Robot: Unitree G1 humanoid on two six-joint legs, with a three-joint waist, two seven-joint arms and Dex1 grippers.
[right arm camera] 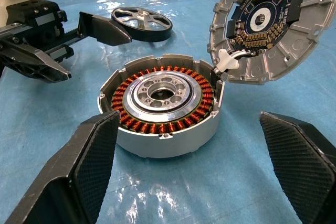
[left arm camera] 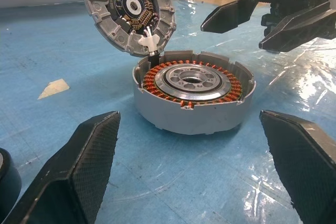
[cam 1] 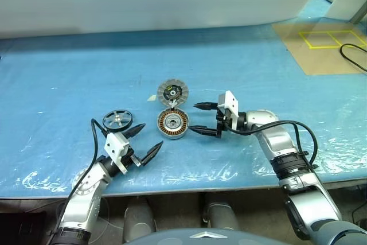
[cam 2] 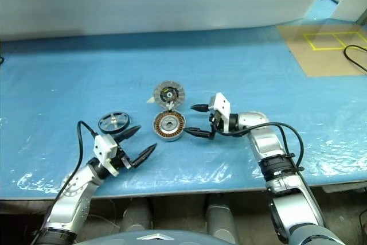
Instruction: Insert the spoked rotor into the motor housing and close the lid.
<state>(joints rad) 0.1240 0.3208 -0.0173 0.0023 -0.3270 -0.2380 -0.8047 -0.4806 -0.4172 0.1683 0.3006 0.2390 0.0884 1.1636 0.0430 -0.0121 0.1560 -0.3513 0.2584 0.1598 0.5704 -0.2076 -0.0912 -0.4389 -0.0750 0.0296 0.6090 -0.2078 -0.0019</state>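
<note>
A: Status?

B: Both sets of fingers spread wide, nothing held. Left gripper [cam 1: 143, 143] sits w/ the spoked rotor [cam 1: 117, 120] just beside its outer finger, flat on the table [cam 1: 69, 73]. Motor housing [cam 1: 172, 124] lies between the two grippers, just past the right gripper [cam 1: 204, 118] fingertips. Lid [cam 1: 172, 92] tipped up at the housing's far edge, so the cup is open, rotor not in yet.

A: Next?

B: Probably left takes the rotor. Straddle the black rim, clamp square, lift level, centre hub over the silver core before lowering. Don't bump the lid.
</note>
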